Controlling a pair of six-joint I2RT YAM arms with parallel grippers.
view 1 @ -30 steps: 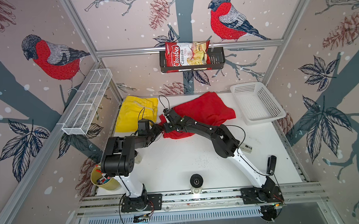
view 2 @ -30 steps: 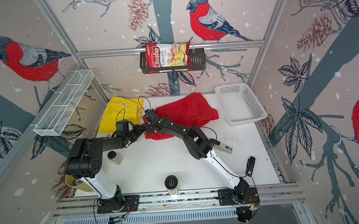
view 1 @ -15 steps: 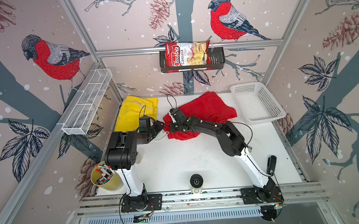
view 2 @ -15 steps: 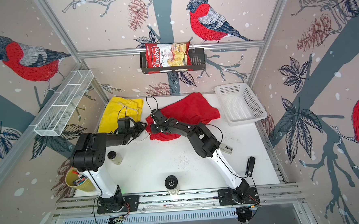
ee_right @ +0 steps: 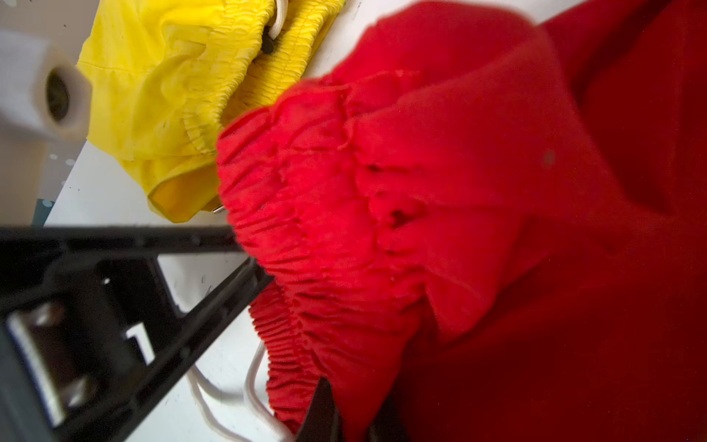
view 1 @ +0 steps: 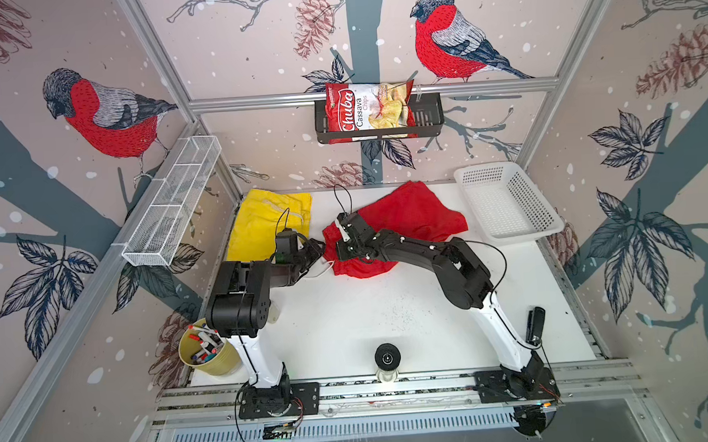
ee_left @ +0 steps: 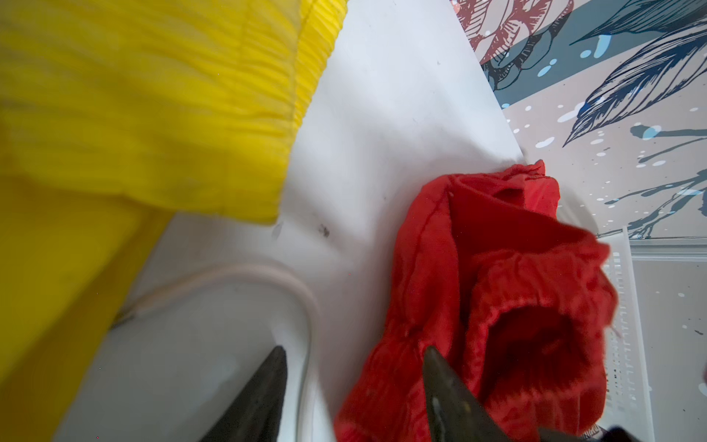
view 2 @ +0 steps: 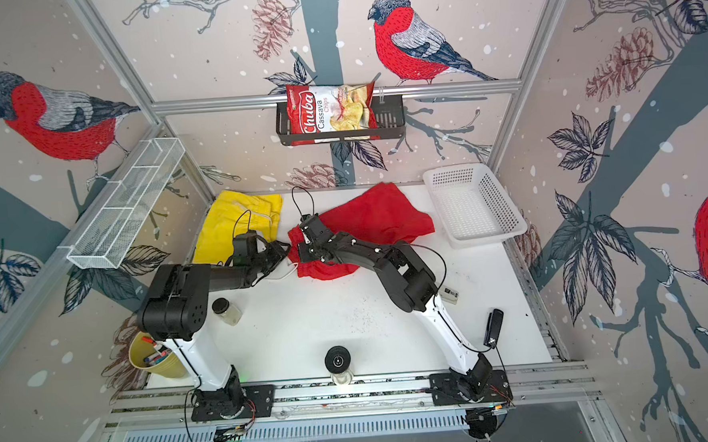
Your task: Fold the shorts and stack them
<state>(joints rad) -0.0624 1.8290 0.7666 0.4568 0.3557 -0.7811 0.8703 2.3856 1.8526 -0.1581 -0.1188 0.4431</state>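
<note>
Moved: right gripper [view 1: 339,252] shifted a little nearer and rightward and clamped down since a second ago; left arm's big elbow link pulled back, uncovering more of the yellow cup [view 1: 209,356].
Right gripper: pinched on the gathered waistband of the red shorts [view 1: 414,214], with cloth bunched close against the wrist camera.
Left gripper [view 1: 319,248]: jaws spread, gripping nothing; one finger [ee_left: 447,398] against the red waistband, the other over the white drawstring [ee_left: 245,273] lying on the table [view 1: 349,322].
Red shorts: crumpled across the middle of the table's far half, waistband end raised between the two grippers.
Yellow shorts [view 1: 261,227]: spread at the far left corner, just beside the red pair, not touching it in both top views.
White basket [view 1: 487,170]: far right corner, close to the red shorts; bare lattice floor showing from wall to wall.
Black wall rack [view 1: 428,116]: hung on the back rail, holding a bag of cassava chips [view 1: 365,111].
Wire shelf [view 1: 172,202]: fixed to the left wall, divided into mesh compartments, only wallpaper showing through.
Yellow cup: near left corner, stuffed with markers [view 1: 202,342].
Jar [view 2: 226,312]: beside the left arm, seen in a top view; contents not discernible.
</note>
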